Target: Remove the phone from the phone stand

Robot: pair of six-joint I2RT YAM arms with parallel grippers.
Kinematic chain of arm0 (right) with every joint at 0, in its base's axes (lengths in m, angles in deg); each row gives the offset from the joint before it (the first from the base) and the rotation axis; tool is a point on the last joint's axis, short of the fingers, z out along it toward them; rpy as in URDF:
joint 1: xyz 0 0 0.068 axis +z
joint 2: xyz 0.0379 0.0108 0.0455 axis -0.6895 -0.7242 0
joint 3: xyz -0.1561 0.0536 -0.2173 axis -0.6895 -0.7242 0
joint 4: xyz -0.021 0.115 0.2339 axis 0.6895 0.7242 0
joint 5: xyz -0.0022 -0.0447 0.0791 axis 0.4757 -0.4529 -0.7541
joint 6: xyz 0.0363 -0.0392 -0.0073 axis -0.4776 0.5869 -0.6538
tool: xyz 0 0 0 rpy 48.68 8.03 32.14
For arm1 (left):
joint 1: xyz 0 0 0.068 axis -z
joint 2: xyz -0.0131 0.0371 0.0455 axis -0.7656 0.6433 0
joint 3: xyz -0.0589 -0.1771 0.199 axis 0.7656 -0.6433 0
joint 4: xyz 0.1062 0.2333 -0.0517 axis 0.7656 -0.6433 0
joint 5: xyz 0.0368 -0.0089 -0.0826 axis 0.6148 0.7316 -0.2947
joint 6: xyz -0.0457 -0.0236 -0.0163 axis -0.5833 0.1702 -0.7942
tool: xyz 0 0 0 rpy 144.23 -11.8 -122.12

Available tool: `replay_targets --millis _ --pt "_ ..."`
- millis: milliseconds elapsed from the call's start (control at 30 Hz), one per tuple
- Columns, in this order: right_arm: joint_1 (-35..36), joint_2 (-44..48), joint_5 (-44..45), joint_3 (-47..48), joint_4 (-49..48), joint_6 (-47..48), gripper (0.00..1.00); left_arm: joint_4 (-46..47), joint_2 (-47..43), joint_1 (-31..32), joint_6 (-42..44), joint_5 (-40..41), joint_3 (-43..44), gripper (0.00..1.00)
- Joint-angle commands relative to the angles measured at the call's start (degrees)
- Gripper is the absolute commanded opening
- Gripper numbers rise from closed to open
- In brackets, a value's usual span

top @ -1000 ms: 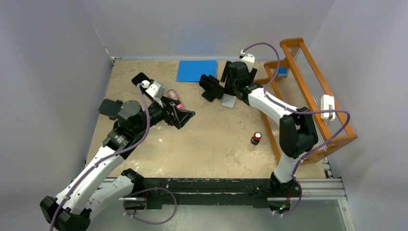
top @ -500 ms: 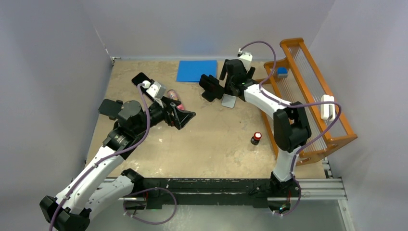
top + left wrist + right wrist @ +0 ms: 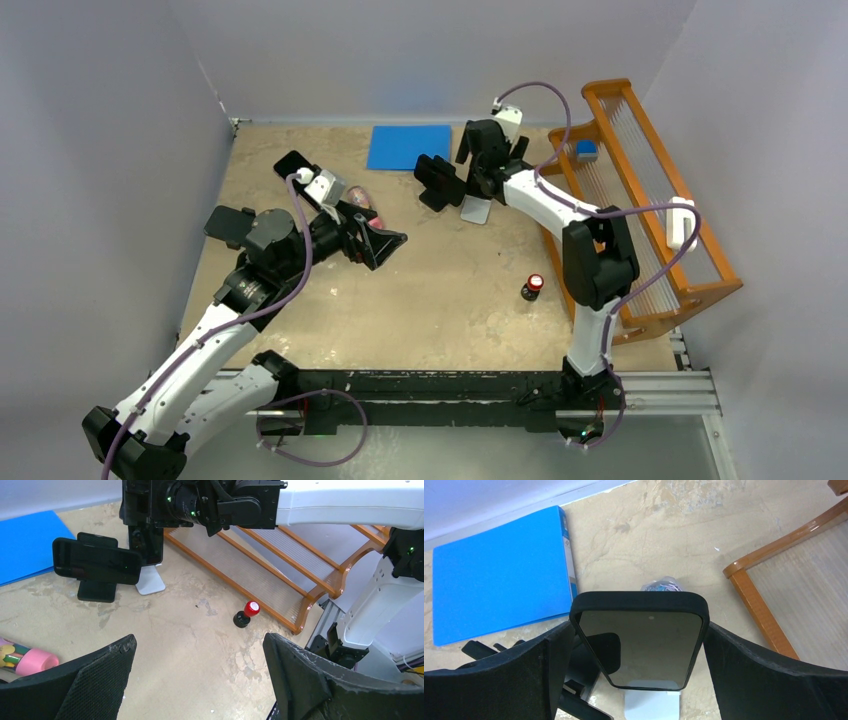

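A phone (image 3: 640, 640) in a black case stands upright on a white stand (image 3: 651, 704). My right gripper (image 3: 639, 630) is open around the phone, one finger on each side, with the stand's base showing just below. In the top view the right gripper (image 3: 482, 170) is at the back centre over the white stand (image 3: 477, 210). The left wrist view shows the phone (image 3: 150, 542) on that stand (image 3: 150, 581). My left gripper (image 3: 385, 240) is open and empty, high over the table's left middle (image 3: 200, 642).
A second phone (image 3: 97, 560) lies sideways on a black stand (image 3: 437, 183) just left of the white one. A blue folder (image 3: 408, 146) lies at the back. A wooden rack (image 3: 640, 200) runs along the right. A red-capped stamp (image 3: 533, 287) and a pink marker pack (image 3: 362, 200) stand nearby.
The right arm has shifted slightly left and back, its gripper staying at the phone on the white stand. The left arm has not moved.
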Motion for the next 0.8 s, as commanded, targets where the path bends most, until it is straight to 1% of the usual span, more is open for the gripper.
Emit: replay_targets --millis 0,167,600,767 --pt "-0.3 -0.3 2.1 3.0 -0.4 0.6 0.99 1.3 -0.6 0.3 0.8 -0.1 0.6 0.96" --pt "-0.4 -1.2 1.8 3.4 -0.4 0.7 0.99 1.4 -0.5 0.3 0.8 0.0 0.6 0.96" --pt "-0.6 -1.5 1.1 3.1 -0.4 1.1 0.87 1.4 -0.3 0.3 0.7 -0.1 0.6 0.96" --pt "-0.6 -1.4 1.0 2.7 -0.4 1.2 0.86 1.4 -0.4 0.3 0.7 -0.2 0.7 0.96"
